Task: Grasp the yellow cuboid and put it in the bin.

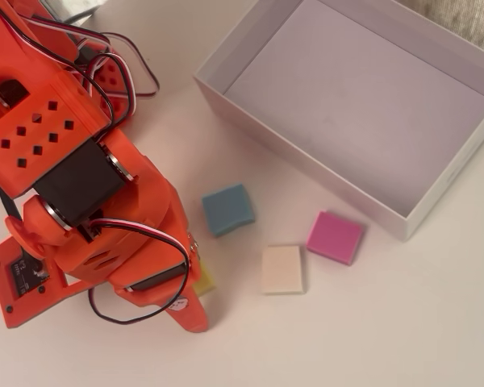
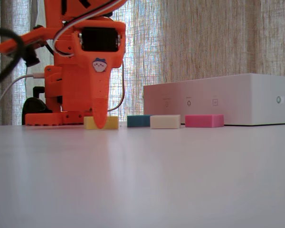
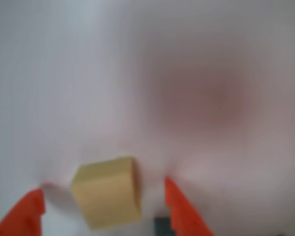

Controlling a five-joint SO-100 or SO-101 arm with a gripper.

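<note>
Wrist view shows the claw (image 3: 103,196) spread open around the yellow cuboid (image 3: 107,191), blue block (image 1: 227,209) nearby.

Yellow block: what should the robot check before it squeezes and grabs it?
1. Yellow block between the fingers: ok, wrist view shows one on each side.
2. Gripper open: ok.
3. Fingers down at table level: ok in the fixed view.
4. Block sitting straight: not ok, it is turned at an angle.
5. Blue block and cream block clear of the fingers: ok.
6. Bin empty: ok.
</note>
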